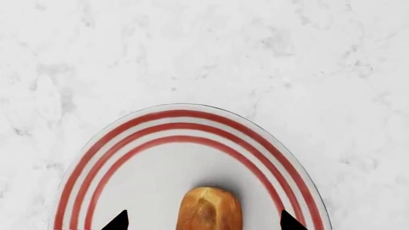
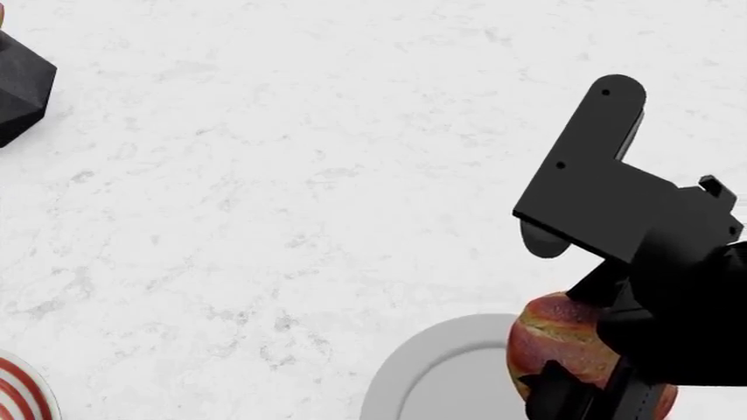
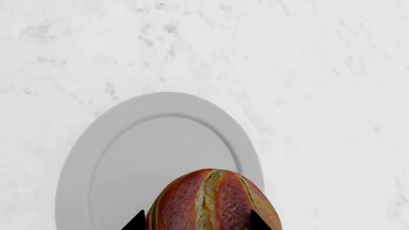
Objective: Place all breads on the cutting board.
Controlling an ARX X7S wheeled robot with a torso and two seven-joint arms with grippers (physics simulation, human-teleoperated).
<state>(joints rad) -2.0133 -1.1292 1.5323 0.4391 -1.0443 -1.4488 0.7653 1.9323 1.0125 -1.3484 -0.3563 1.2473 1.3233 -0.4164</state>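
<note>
So your right gripper (image 3: 195, 221) has its fingers (image 3: 135, 221) clamped on either side of the round reddish-brown loaf (image 3: 214, 201), the one with the greenish-tan swirl stripes. In the right wrist view the two black tips sit tight against the loaf's flanks, with the round grey plate (image 3: 128, 158) showing past it; can't tell from here whether the loaf is resting on the plate or lifted off it. In the head view that same loaf (image 2: 561, 337) sits at the lower right of the frame, half hidden by your black right arm (image 2: 631, 219), and the grey plate (image 2: 432, 376) peeks out just to its left at the bottom edge. Your left gripper (image 1: 204, 221) is spread wide, fingers (image 1: 118, 221) well apart on both sides of the small golden-brown glossy roll (image 1: 209, 208) and not touching it. The roll lies on the red-striped white plate (image 1: 128, 143), toward the bottom middle of the left wrist view. Head view only catches a sliver of that striped plate (image 2: 21, 389) at the lower left corner, plus a black angular object (image 2: 21, 87) at the upper left. Everything sits on a white marbled surface (image 2: 292, 175). No cutting board in any view.
</note>
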